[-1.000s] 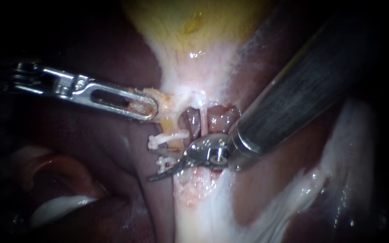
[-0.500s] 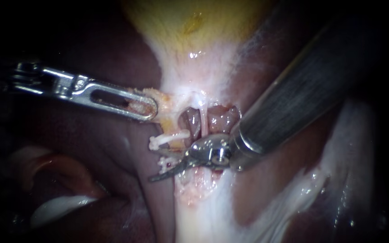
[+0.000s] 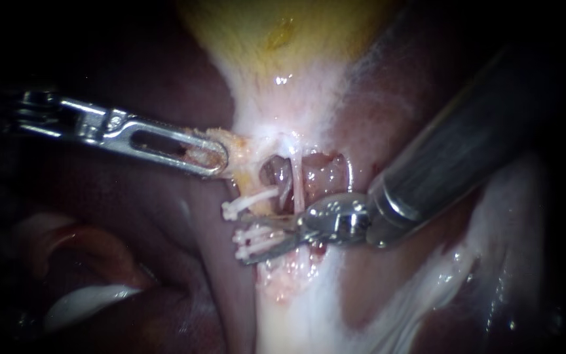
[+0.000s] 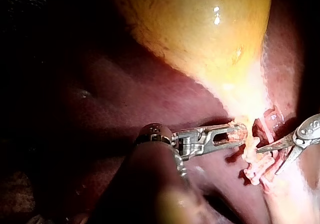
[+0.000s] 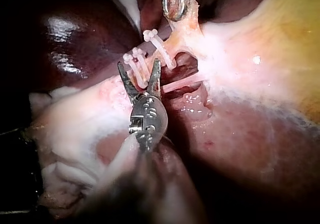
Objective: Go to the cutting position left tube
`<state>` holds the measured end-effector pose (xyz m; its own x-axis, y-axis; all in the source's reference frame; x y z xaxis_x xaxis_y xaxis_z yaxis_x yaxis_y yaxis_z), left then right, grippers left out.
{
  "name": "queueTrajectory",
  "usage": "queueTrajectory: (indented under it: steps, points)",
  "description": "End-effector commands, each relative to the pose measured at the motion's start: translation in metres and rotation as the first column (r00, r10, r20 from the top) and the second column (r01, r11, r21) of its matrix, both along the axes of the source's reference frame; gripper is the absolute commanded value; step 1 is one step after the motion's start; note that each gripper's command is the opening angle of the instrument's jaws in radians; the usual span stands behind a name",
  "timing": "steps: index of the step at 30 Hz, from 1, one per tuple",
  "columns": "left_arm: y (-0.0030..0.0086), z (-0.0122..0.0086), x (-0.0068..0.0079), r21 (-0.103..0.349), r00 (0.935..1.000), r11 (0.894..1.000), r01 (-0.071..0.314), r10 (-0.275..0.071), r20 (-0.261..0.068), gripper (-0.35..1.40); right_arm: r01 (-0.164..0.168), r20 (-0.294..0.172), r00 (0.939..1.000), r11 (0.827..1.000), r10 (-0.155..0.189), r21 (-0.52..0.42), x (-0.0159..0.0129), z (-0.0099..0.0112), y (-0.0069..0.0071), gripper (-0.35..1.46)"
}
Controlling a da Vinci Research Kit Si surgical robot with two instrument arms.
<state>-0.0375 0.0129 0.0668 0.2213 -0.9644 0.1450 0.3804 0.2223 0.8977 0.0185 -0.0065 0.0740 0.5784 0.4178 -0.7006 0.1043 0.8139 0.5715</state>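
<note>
In the endoscope view my left instrument is shut on a yellowish flap of tissue beside the gallbladder's neck and holds it to the left. The left tube carries white clips: one upper clip and two lower clips. My right instrument has two thin blades, open, and they straddle the two lower clips. The right wrist view shows the same: open blades with the clipped tube between them. A thin pale right tube runs just right of the clips.
The yellow gallbladder fills the upper middle, with dark red liver on both sides. Pale fatty tissue runs down below the clips. The right instrument's thick shaft crosses the upper right.
My right instrument has drawn back to the right along the tissue, and its blades have stayed open around the two lower clips. The left instrument has held still.
</note>
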Motion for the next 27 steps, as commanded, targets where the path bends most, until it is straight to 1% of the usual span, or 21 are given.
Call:
queueTrajectory:
  steps: [1,17,24,27]
  points:
    - [0.0,0.0,0.0,0.0,1.0,1.0,0.0,0.0,0.0,-0.35,-0.002,0.001,1.0,1.0,0.002,-0.001,-0.0001,0.0,0.0,1.06]
    - [-0.0001,-0.0001,0.0003,0.0,1.0,1.0,-0.001,0.001,0.001,-0.35,-0.004,0.004,1.0,1.0,0.004,-0.002,-0.0008,0.0012,0.0007,1.06]
    - [-0.0001,-0.0001,0.0002,0.0,1.0,1.0,-0.001,0.001,0.001,-0.35,-0.01,0.004,0.9999,1.0,0.01,-0.006,0.0,0.0013,0.0005,1.1]
    - [-0.0001,-0.0001,0.0002,0.0,1.0,1.0,-0.001,0.001,0.001,-0.35,-0.004,-0.003,1.0,1.0,0.004,-0.001,0.0006,0.0014,0.0002,1.11]
